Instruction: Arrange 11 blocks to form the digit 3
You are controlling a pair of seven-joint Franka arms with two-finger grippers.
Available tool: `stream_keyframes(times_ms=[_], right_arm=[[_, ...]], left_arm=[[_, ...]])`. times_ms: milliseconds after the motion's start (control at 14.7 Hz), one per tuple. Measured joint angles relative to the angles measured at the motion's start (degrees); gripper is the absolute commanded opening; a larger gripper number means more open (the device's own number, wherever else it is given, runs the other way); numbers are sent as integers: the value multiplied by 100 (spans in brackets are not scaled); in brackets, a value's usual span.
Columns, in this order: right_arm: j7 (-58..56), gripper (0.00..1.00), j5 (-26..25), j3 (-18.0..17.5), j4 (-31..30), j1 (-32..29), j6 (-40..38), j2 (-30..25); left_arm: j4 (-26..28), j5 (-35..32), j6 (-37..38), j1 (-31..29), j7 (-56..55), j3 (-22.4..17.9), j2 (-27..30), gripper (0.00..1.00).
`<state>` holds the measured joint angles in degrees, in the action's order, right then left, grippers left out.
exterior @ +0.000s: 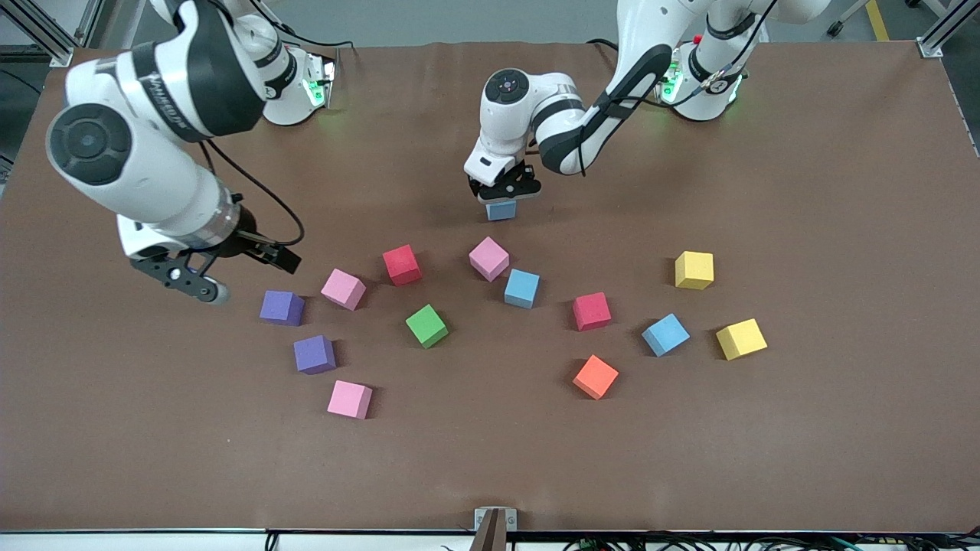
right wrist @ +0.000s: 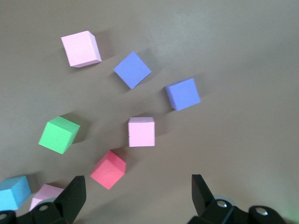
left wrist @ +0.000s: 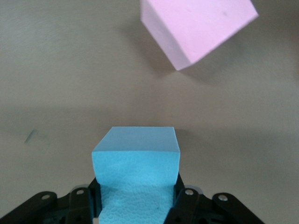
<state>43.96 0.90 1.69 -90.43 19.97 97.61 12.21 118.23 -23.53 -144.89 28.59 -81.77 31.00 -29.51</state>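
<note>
We see matte foam blocks (exterior: 426, 325), and the light blue one (left wrist: 136, 161) shows a grainy, beaded cut face. The brown surface (exterior: 804, 191) looks dull and faintly cloth-like. The arms wear glossy white plastic shells; the left claw (left wrist: 136, 205) is matt black plastic.

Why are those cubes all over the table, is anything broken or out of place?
Nothing looks damaged. The blocks lie loose and turned at different angles, in no figure yet. The left gripper is shut on a light blue cube; the right gripper hangs open beside the purple cubes.
</note>
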Motion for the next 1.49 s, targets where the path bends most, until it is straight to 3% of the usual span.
stream_keyframes(times_ms=[475,814,1086,1154,1221,1289,1357,1493], right_arm=[[1685,100,0,-1,-91,751,254,44],[2374,100,29,-1,-104,1042,290,232],[2471,100,395,13,-103,1056,311,251],[2533,100,431,13,-104,1061,312,257],[2562,100,457,12,-105,1077,320,278],[2610,100,464,11,-109,1112,353,321],[2694,100,465,11,-116,1162,403,389],[2824,100,465,9,-129,1259,597,551]], left_arm=[[-739,-7,748,308,225,0,-487,40],[-799,-9,784,313,566,-7,-560,41],[-807,-9,785,314,727,-6,-560,42],[-807,-9,786,322,745,-5,-562,45],[-807,-9,789,336,750,-5,-568,61],[-807,-9,789,350,751,-5,-575,87],[-810,-9,789,358,751,-5,-583,100],[-831,-9,791,359,750,-6,-586,100]])
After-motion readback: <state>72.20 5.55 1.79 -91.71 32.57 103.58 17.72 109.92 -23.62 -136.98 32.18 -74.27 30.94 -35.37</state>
